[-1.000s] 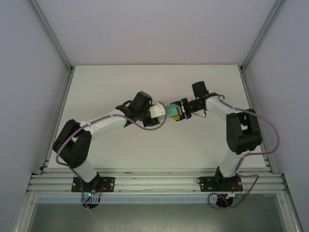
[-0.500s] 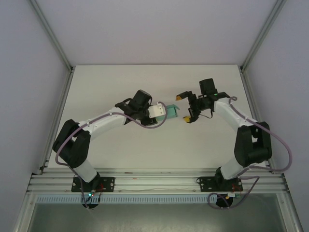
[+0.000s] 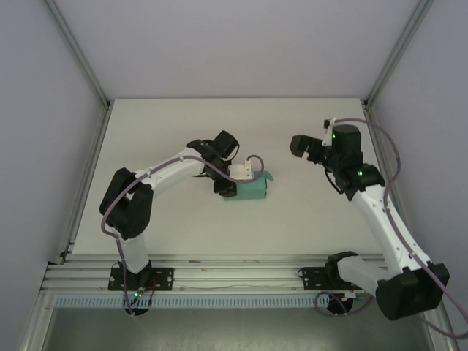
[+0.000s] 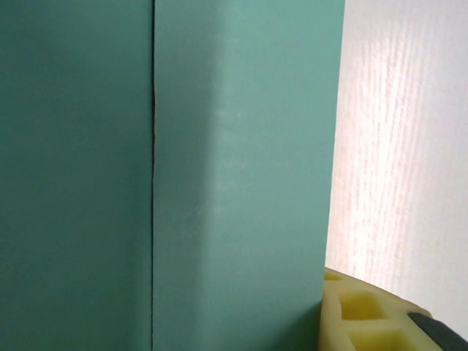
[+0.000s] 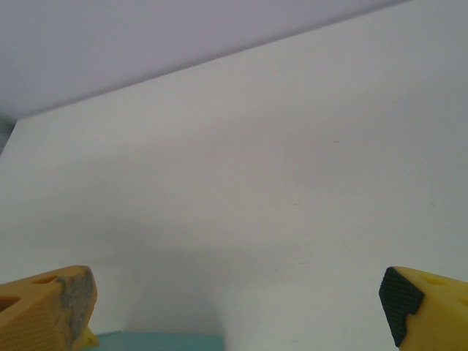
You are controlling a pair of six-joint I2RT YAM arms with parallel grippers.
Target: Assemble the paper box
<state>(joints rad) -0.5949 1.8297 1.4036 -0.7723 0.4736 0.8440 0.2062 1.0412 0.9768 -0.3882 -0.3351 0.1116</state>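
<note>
Left wrist: paper box (image 4: 219, 175) hides left hand (image 3: 230, 184), grip unclear | right hand (image 5: 234, 294) spread

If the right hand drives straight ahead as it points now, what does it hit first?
The right hand would probably meet bare table first; the paper box lies low-left of its line, though depth is unclear.

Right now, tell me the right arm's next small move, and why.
Probably bring the open right pincer toward the paper box: it sits apart from it, while the left pincer holds the box on the table with one flap sticking out.
</note>
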